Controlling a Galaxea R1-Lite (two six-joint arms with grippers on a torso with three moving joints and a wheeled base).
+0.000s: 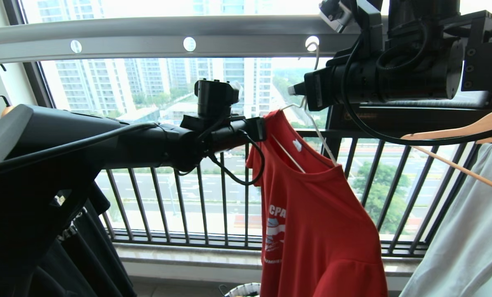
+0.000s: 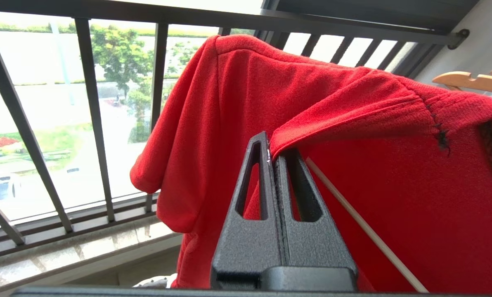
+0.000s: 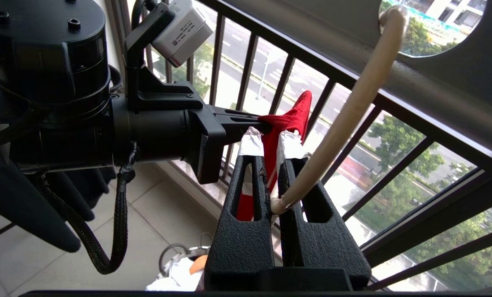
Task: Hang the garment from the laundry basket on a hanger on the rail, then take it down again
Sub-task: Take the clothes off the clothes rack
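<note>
1. Risk number 1 for you is the red short-sleeved T-shirt point(image 1: 320, 231) sliding off the thin whitish wire hanger point(image 1: 326, 145): your left gripper point(image 2: 274, 154) is clamped shut on a fold of its shoulder fabric, so a sideways pull could drag the shirt unevenly or tip the hanger.
2. Your right gripper point(image 3: 275, 165) is closed on the hanger's neck just below the hook; the hook passes through a round hole in the long pale grey metal rail point(image 1: 147, 39). Lift it crookedly and the hook may snag in that hole.
3. The 2 arms are close together, so watch for cables or wrists colliding.
4. Room is tight: a dark barred railing point(image 1: 213, 198) stands just behind, a light wooden hanger point(image 1: 456, 134) with a pale garment point(image 1: 473, 231) hangs to the right.
5. The white-rimmed round laundry basket point(image 1: 244, 290) sits on the tiled floor below the shirt.
</note>
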